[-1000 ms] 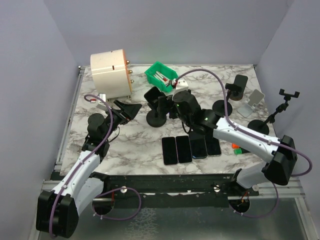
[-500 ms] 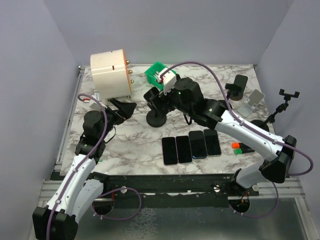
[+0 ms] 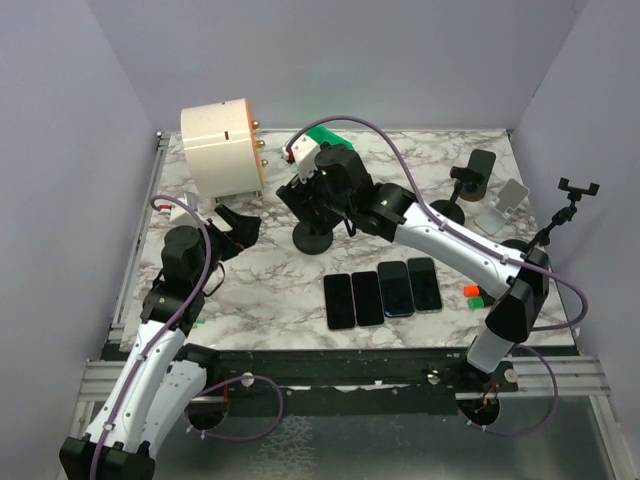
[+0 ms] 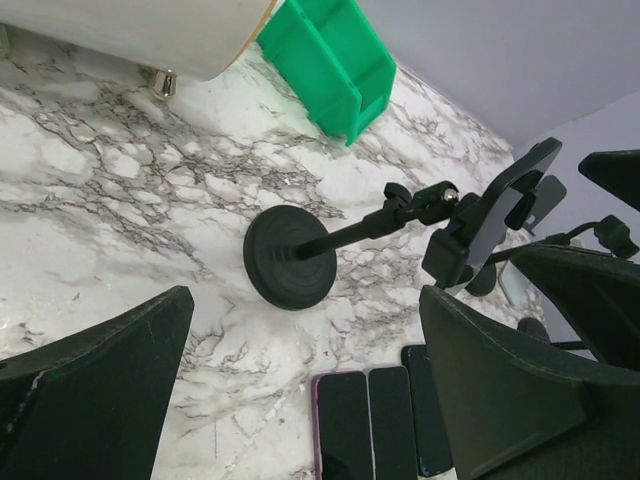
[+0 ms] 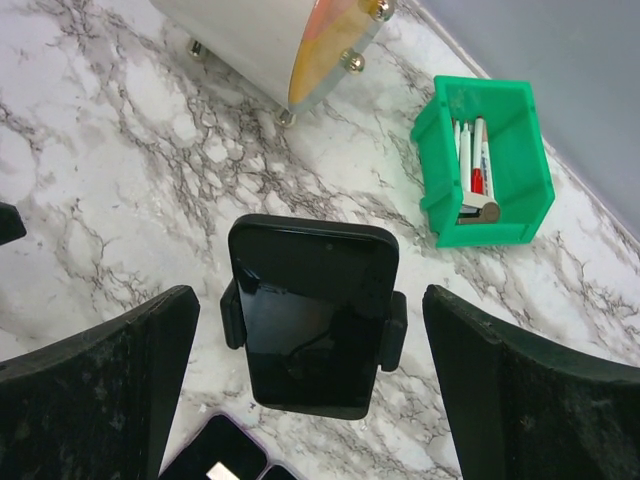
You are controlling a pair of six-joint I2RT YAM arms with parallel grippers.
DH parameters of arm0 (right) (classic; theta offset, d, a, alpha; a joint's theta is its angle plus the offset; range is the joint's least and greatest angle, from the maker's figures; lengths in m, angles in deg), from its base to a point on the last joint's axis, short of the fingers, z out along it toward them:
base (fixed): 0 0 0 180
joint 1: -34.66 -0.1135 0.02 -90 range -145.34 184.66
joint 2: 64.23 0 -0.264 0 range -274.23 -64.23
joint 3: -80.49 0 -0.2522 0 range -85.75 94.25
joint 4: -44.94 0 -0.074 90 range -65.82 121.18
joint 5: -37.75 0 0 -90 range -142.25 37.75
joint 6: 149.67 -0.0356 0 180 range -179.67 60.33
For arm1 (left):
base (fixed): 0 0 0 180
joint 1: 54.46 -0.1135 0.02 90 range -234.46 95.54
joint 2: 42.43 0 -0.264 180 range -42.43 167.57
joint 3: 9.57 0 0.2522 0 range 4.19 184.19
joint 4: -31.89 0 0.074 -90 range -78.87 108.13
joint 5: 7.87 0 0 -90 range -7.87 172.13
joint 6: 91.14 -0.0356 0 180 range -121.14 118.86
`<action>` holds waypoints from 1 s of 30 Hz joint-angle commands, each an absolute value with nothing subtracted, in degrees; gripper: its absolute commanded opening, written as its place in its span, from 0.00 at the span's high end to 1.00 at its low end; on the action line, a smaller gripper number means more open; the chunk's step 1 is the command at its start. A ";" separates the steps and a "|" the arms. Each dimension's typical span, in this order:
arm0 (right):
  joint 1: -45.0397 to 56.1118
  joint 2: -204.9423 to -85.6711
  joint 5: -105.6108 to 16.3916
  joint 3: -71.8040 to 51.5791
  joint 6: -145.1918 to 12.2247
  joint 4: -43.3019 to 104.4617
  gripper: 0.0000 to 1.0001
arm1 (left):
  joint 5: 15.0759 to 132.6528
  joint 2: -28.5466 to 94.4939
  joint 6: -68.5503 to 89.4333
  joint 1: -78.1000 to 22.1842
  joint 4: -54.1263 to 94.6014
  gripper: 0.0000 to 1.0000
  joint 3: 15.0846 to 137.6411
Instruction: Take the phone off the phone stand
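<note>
Flat phones (image 3: 340,300) in a row on the desk (image 3: 260,290): four. Clamped phones (image 5: 310,320) in holders: two. Black round-base stands (image 3: 313,238): three. White stand (image 3: 503,205): one. Green bin (image 4: 330,70): one. White drum (image 3: 220,140): one. Robot arms (image 3: 160,330): two. Small orange and green items (image 3: 472,294) beside the flat phones: number cannot be told.

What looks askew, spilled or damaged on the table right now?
Nothing stands out. The phone sits squarely in the stand's clamp, four loose phones lie in a tidy row, and the pens are inside the green bin.

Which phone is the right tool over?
The phone clamped in the centre stand, framed by the open right tool; four others lie flat in a row.
</note>
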State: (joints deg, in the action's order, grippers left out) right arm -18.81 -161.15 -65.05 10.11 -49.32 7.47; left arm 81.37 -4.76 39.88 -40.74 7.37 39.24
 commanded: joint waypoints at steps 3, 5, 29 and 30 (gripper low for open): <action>-18.86 -164.69 -67.64 14.77 -50.28 4.62 0.00 | 83.62 -5.50 38.06 -40.09 5.08 0.04 40.00; -18.84 -165.23 -68.16 14.85 -50.77 4.56 0.00 | 83.62 -5.51 37.93 -39.96 5.13 0.04 40.01; -18.63 -169.95 -72.03 16.88 -54.13 4.67 0.20 | 83.45 -5.25 38.21 -39.49 6.98 0.04 38.95; -18.65 -169.84 -72.03 16.85 -54.13 4.62 0.25 | 83.21 -5.21 38.23 -39.44 7.38 0.04 38.79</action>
State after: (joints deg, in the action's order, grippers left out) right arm -18.79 -169.15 -70.47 15.35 -53.82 5.94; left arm 82.84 -4.83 38.67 -39.71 5.64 39.22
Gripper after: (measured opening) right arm 0.820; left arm 0.964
